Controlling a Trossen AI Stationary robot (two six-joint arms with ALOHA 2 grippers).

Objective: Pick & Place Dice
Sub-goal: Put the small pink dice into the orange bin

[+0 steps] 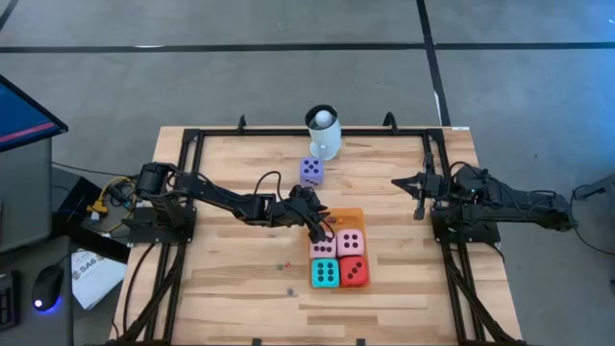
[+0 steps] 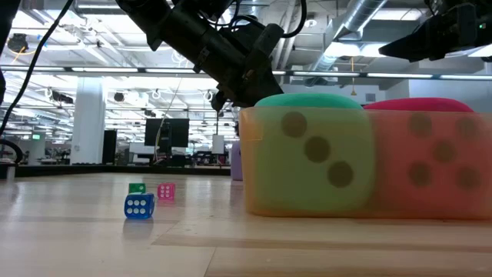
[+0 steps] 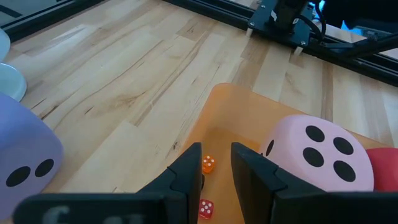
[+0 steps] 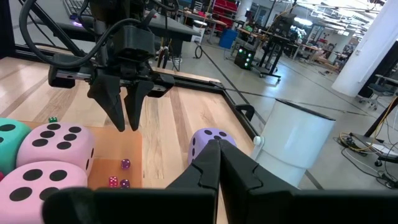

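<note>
Seen low, teal die (image 2: 307, 154) and red die (image 2: 430, 158) show through the orange bin's wall. Purple die (image 1: 311, 171) near white mug (image 1: 324, 133). Left gripper (image 3: 216, 163) above orange bin (image 1: 352, 215), fingers slightly parted, empty, over tiny orange die (image 3: 208, 164). Right gripper (image 1: 415, 183) closed, empty, at table's right. Legible writing on white box.

1. I'm working in a big open lab or workshop hall.
2. Exposed ducts (image 2: 400, 19) and strip lights overhead, white columns (image 2: 91, 115).
3. Equipment racks (image 4: 264, 53) on a bare concrete floor (image 1: 288, 82).
</note>
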